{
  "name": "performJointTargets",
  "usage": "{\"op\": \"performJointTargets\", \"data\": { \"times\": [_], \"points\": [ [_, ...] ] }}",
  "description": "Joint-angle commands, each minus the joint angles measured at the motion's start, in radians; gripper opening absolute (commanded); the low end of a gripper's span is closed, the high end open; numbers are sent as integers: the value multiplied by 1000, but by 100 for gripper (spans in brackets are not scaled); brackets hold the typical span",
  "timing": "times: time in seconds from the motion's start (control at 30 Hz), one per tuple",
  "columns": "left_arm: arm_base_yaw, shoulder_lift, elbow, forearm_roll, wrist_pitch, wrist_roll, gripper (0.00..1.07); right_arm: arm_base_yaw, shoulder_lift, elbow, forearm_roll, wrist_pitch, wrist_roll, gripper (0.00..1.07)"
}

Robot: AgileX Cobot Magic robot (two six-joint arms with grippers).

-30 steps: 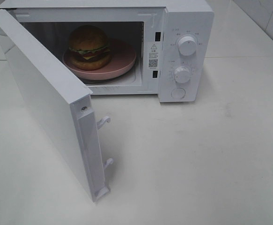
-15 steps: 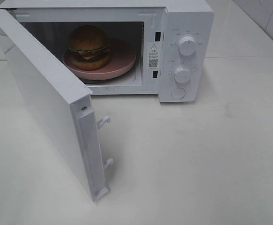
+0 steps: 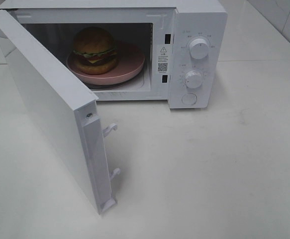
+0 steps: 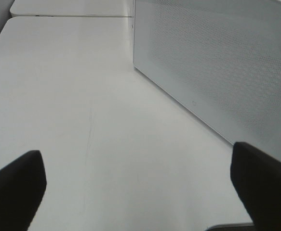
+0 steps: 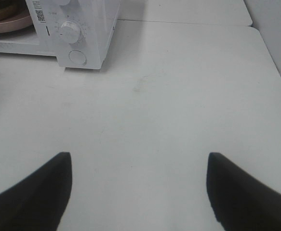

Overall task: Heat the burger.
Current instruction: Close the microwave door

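Observation:
The burger (image 3: 95, 50), with a golden-brown bun, green lettuce and yellow cheese, sits on a pink plate (image 3: 132, 62) inside the white microwave (image 3: 197, 20). The microwave door (image 3: 50, 109) stands wide open, swung toward the front left. Neither gripper shows in the high view. My left gripper (image 4: 138, 192) is open above bare table beside the door's perforated outer face (image 4: 217, 62). My right gripper (image 5: 138, 192) is open over the table, well in front and to the right of the microwave's dials (image 5: 70, 31). A sliver of the plate (image 5: 10, 21) shows in the right wrist view.
Two round dials (image 3: 199, 48) and a round button (image 3: 189, 98) sit on the microwave's right panel. Two white latch hooks (image 3: 110, 129) stick out of the door's edge. The white table (image 3: 209, 169) runs wide to the front and right.

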Motion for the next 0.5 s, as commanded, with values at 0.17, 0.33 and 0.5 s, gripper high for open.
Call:
{"op": "performJointTargets", "data": {
  "times": [0.17, 0.33, 0.5],
  "points": [
    [-6, -5, 1, -5, -15, -1, 96, -5, -30, 3, 2, -1, 0, 75],
    [-6, 20, -10, -13, -26, -8, 96, -5, -30, 3, 2, -1, 0, 75],
    [-6, 122, -55, -23, -108, 0, 88, -5, -30, 3, 2, -1, 0, 75]
  ]
}}
